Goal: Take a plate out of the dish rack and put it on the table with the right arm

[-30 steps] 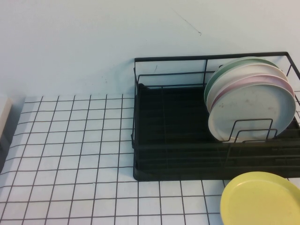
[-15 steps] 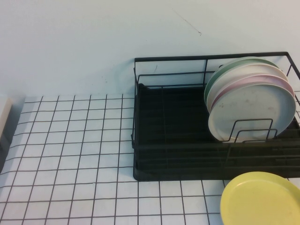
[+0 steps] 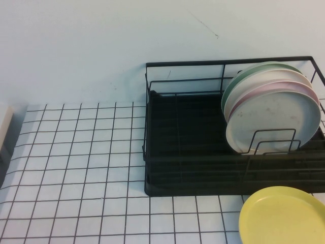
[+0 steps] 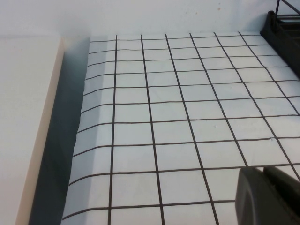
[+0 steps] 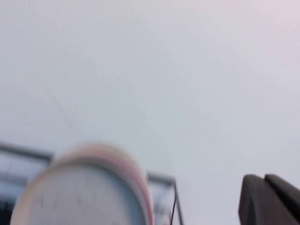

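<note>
Your plate [image 3: 274, 122] stands upright at the front of the stack in the dish rack [image 3: 193, 168] at the table's [image 3: 76, 152] far right, while the left gripper [image 4: 269, 194] over the table's left side and the right gripper [image 5: 271, 199] facing the rack both show closed, empty fingers.

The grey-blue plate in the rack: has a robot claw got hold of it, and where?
No. The plate stands free in the dish rack. Only a corner of the left gripper and right gripper shows; neither touches anything visible.

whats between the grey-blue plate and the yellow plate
In the high view, the dish rack's front wire loops and tray edge separate the grey-blue plate from the yellow plate.
</note>
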`<action>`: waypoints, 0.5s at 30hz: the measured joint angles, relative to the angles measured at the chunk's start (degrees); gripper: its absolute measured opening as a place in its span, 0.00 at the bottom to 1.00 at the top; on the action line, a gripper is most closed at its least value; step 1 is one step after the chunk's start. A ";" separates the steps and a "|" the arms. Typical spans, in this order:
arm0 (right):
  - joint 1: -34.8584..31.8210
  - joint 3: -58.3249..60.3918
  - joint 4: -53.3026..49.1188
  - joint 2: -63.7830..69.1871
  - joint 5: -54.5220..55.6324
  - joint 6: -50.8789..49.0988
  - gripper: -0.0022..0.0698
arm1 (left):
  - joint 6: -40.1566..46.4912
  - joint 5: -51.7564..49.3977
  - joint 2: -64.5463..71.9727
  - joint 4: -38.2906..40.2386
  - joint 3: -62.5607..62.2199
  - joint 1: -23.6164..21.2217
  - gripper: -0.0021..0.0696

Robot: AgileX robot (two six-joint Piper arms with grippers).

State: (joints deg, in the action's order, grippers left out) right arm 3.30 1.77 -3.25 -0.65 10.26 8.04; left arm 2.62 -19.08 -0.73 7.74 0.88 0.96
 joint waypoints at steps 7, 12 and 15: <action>0.00 0.00 0.00 0.00 29.24 0.00 0.03 | -0.23 0.00 0.00 0.00 0.00 0.00 0.02; 0.00 0.00 6.95 -0.09 38.75 5.39 0.03 | -0.23 0.00 0.00 0.00 0.00 0.00 0.02; 0.00 -0.92 13.70 -0.09 34.44 8.96 0.03 | -0.23 0.00 0.00 0.00 0.00 0.00 0.02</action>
State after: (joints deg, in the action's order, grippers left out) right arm 3.30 0.85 10.45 -0.74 44.70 17.00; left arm 2.39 -19.08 -0.73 7.74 0.88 0.96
